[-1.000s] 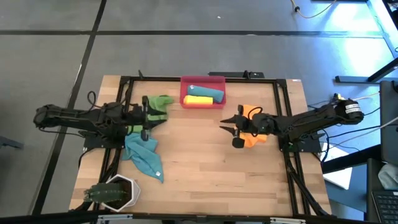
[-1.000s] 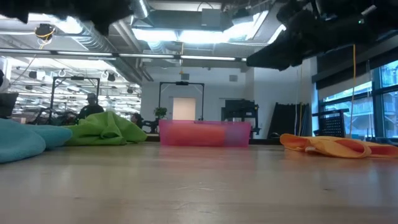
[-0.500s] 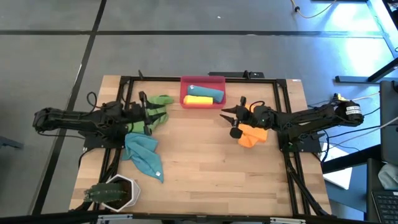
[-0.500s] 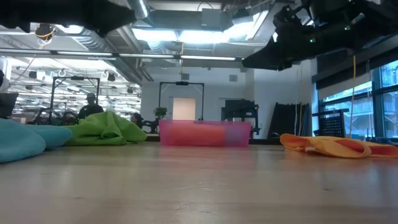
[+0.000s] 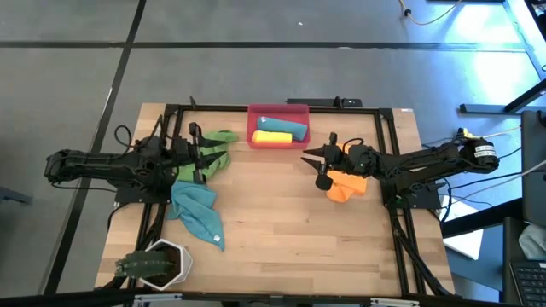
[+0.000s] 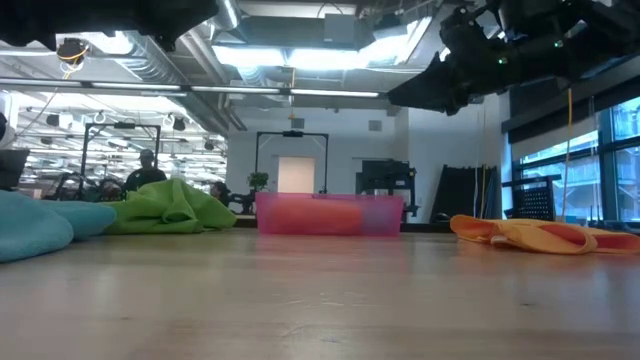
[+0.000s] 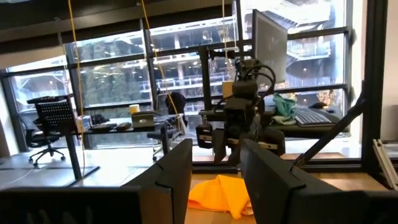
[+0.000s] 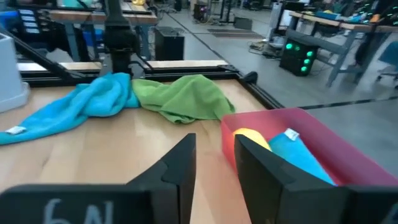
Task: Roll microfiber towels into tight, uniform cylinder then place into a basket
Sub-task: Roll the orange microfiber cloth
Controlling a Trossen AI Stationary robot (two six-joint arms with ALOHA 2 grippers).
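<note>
Fingers of both the left gripper (image 5: pixel 197 153) and the right gripper (image 5: pixel 317 166) are parted, empty. A rumpled orange towel (image 5: pixel 345 183) lies under the right gripper; yellow and teal rolls fill the basket (image 5: pixel 278 110).

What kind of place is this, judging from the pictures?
Probably a robotics lab or workshop in an open industrial hall. A wooden table carries two robot arms; behind it are exposed ceiling ducts, desks with a monitor and an office chair.
</note>
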